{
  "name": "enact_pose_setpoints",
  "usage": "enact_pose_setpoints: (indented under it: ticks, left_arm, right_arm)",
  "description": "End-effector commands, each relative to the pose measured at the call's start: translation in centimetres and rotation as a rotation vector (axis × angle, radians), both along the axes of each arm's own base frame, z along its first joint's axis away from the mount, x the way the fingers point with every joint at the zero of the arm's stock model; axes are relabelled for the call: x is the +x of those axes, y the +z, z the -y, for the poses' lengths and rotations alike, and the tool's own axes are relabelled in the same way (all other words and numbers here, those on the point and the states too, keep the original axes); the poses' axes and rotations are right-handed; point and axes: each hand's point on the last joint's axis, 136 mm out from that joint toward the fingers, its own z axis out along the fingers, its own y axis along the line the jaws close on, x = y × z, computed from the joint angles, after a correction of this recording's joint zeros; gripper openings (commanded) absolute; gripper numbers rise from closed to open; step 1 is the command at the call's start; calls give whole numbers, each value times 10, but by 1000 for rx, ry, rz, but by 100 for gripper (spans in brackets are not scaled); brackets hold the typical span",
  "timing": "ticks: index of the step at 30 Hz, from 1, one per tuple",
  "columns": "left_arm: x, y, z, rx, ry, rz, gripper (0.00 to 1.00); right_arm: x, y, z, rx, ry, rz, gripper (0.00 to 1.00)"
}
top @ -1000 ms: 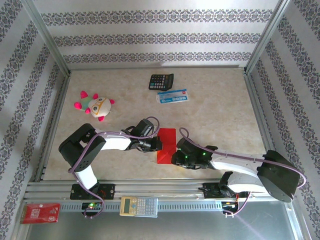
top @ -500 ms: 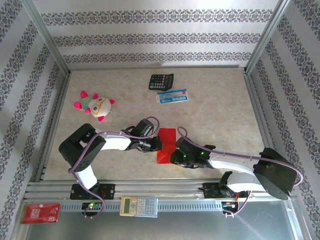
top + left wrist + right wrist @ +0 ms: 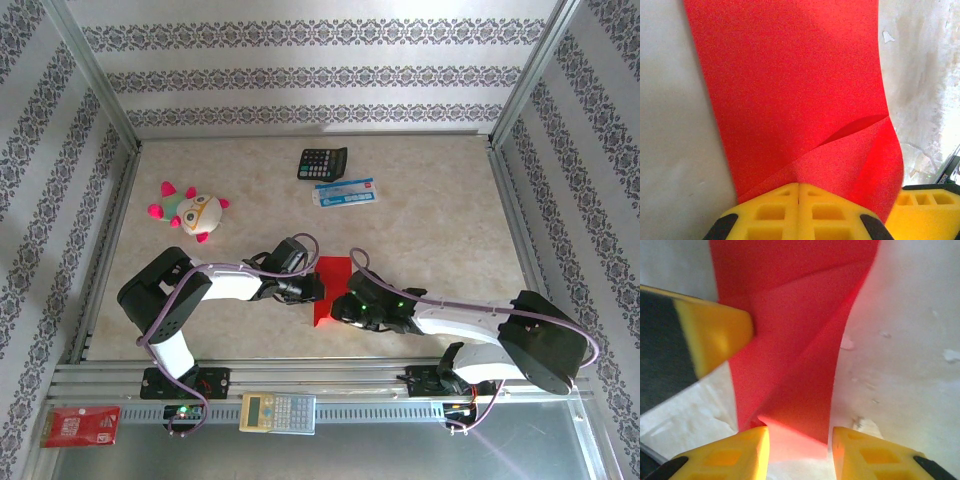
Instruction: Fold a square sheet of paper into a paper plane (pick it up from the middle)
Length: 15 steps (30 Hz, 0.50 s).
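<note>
Red paper (image 3: 790, 85) clamped in left pincer (image 3: 799, 189); right pincer (image 3: 800, 437) parted.

No readable text, calculator (image 3: 322, 162) and packet (image 3: 345, 193) print too small

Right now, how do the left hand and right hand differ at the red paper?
Grip: left hand is shut, pads meeting on the square sheet of paper; right hand is open, fingers apart with its edge between them. Place: left hand at the sheet's left edge, right hand at its near end. Both are at the same sheet.
</note>
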Motion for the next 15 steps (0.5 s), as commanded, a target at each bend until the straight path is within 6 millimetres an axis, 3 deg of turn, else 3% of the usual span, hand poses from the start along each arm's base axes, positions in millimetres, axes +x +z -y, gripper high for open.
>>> enact_pose_setpoints:
  ticks: [1,7,15]
  left_arm:
    - [-19,-41,-30,148,18,-93,0]
    - [-20,-42,-31,150,18,-99,0]
    - [-19,-41,-32,159,21,-97,0]
  right_arm:
    - [11,4,-9,49,22,47,41]
    - [14,9,-11,76,39,68,44]
    - [0,4,10,113,-68,17,41]
